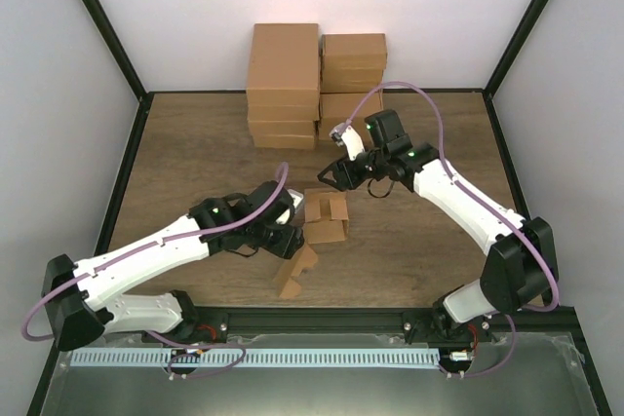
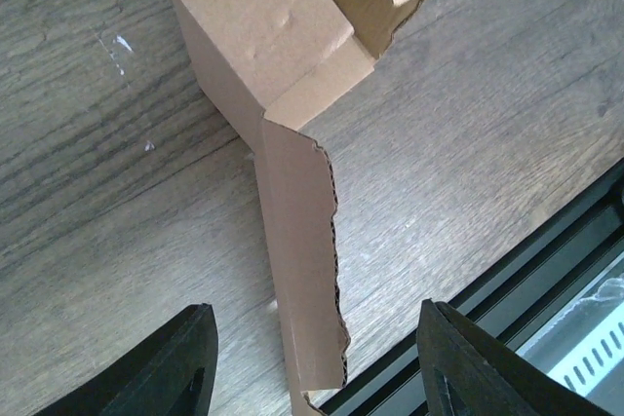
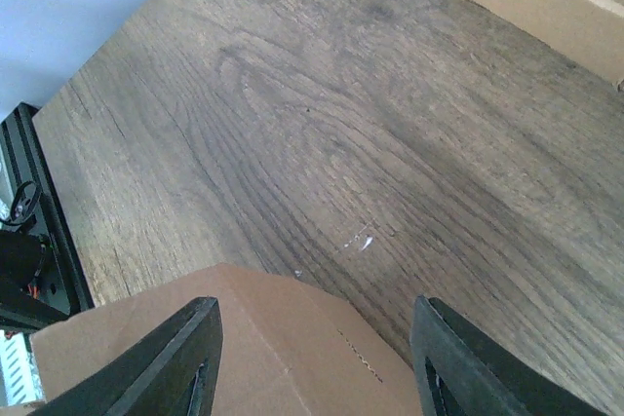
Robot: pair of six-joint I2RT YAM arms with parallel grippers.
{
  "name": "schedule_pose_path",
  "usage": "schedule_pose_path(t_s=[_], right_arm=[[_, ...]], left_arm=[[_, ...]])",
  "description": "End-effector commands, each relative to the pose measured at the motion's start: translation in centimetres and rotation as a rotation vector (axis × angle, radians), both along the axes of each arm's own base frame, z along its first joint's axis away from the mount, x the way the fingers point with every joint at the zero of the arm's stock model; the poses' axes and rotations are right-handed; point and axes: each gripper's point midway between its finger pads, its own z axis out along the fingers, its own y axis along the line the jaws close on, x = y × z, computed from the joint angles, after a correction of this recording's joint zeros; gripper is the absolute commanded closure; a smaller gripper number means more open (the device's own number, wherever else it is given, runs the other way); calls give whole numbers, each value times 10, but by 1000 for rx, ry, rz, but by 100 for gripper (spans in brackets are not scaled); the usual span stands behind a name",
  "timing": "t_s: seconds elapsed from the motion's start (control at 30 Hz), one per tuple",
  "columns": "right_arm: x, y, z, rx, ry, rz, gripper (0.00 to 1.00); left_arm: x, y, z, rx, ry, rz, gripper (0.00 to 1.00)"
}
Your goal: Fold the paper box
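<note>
Flanking 1 paper box (image 1: 327, 221), left jaws open, right jaws open, 2 carton stacks (image 1: 283, 75) behind.

two white arms, black at the joints
left arm (image 1: 146, 252) and right arm (image 1: 468, 204) carry lilac cables (image 1: 429, 109) and green lights (image 1: 207, 208); left gripper (image 2: 317, 309) and right gripper (image 3: 314, 304) are matte black.

The brown paper box (image 1: 325, 218) sits half folded in the middle of the table (image 1: 195, 143). Its walls stand up, top open. One long flap sticks out toward seven o'clock.
</note>
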Motion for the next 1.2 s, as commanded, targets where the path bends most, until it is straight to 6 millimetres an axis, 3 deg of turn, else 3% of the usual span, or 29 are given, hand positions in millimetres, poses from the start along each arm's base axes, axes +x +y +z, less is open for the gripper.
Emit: schedule_pose_path(t_s=[0.0,0.43,0.63,1.17], right_arm=[[-8,-1,5,1,-13,4,44],[-11,-4,5,2,-14,1,44],[-14,-4,5,2,-12,5,44],[-41,2,0,-6,-5,62,44]], left_arm=[[-1,0,0,28,-4,1,42],[4,1,-3,48,-27,15,68],[6,3,-6,77,-29,21,88],[13,5,2,80,-106,-16,96]])
